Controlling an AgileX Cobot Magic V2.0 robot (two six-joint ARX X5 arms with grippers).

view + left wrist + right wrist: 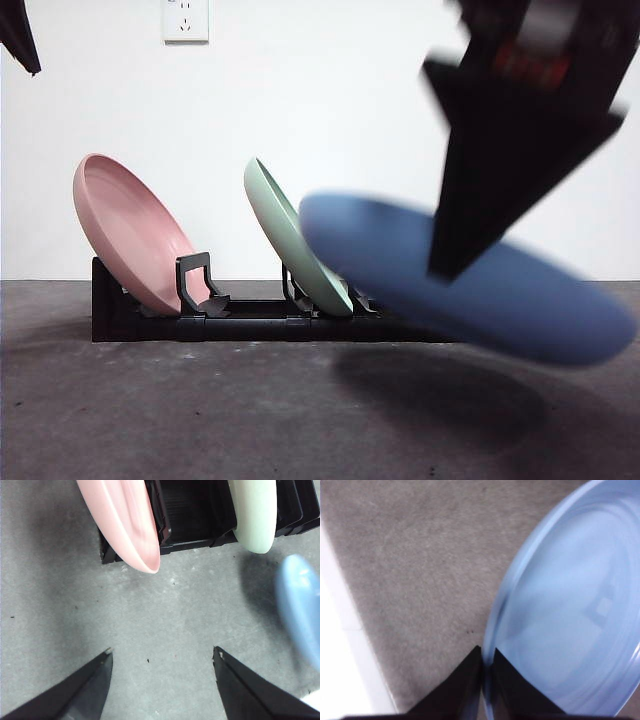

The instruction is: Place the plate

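Front view: grey matte table (200, 420), white wall, unlabelled socket (185, 20); black rack (250, 325) holding pink plate (130, 235) and green plate (290, 240). Right gripper (487, 667) pinches blue plate (470, 285) rim, airborne beside rack. Left gripper (162, 652) spread, empty.

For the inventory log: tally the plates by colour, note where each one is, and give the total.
Pink plate: 1, leaning in the black rack
Green plate: 1, leaning in the same rack
Blue plate: 1, off the table, gripped at its rim by the right gripper
Total: 3 plates
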